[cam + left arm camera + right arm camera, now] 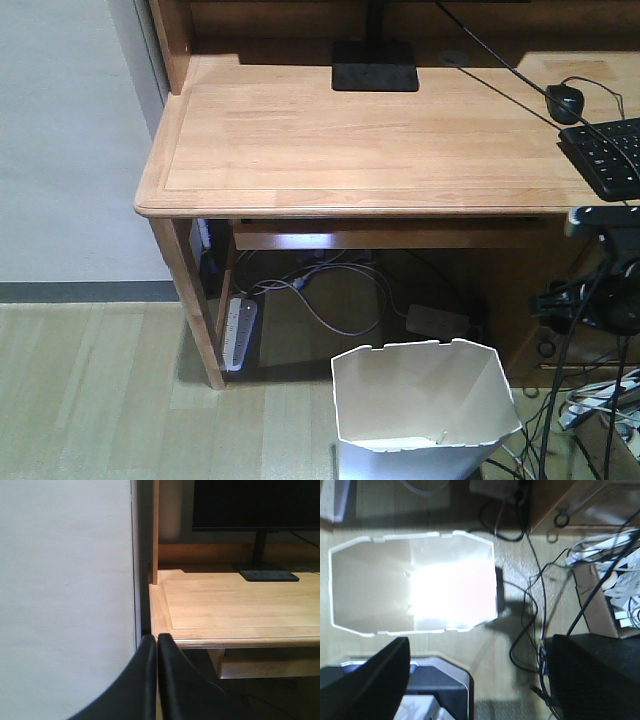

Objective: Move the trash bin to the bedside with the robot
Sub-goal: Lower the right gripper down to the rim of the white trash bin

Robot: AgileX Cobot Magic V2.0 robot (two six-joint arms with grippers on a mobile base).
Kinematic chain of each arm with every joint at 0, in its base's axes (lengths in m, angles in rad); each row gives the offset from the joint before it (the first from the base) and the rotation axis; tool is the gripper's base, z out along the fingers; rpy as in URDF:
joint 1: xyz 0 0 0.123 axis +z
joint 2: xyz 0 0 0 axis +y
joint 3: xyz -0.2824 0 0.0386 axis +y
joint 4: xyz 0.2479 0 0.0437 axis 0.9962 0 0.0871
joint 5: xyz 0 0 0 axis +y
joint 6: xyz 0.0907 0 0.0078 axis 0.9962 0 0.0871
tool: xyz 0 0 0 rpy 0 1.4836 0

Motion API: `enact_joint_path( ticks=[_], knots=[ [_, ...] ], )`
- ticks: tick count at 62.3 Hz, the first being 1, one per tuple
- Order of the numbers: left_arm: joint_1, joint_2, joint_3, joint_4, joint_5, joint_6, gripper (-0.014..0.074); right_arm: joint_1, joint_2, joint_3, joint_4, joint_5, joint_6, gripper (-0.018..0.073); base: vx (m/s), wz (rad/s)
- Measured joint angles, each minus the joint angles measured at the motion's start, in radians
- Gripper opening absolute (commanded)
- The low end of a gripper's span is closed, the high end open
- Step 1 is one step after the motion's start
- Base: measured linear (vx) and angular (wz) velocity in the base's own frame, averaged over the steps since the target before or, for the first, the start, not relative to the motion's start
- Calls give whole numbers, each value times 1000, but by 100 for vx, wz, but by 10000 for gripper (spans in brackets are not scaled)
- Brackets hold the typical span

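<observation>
Nearest, the left hand (156, 640) is recorded with its two black fingers pressed together on nothing, levelled at the left front corner of the tabletop (240, 605) beside a pale wall (65, 590). The right hand (480, 647) is directed downward, its fingers (380, 680) spread wide with nothing between them, just short of the trash bin (370, 590). The right arm (605, 290) is entered at the right edge of the front view, mostly cut off and hung with black cables. The trash bin (420, 400), white, faceted and notched at the rim, is stood upright on the floor (90, 390) before the desk, below the tabletop's front edge toward its right. Its base is cut off in the front view, and its inside is washed out by glare in the wrist view. A dark, grey-edged form (435, 680) near it cannot be identified. Pale wood-look boards are noted, with loose cables (530, 605) and a box of papers (607, 600) beside the bin. A power strip (238, 333) is listed under the desk. On the tabletop are a keyboard (610, 155), partly cut off, a mouse (565, 102) and a monitor base (375, 66).
</observation>
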Motion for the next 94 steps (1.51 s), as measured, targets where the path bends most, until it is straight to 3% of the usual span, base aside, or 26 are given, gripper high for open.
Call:
enact_joint_path(
  ticks=[31, 56, 94],
  knots=[
    [0, 0, 0, 0, 0, 0, -6, 0, 540, -136, 33, -229, -34, 549, 0, 0],
    [0, 0, 0, 0, 0, 0, -6, -14, 897, -379, 33, -227, -84, 549, 0, 0],
    [0, 0, 0, 0, 0, 0, -6, -46, 1177, -594, 34, -214, -174, 549, 0, 0]
  ],
)
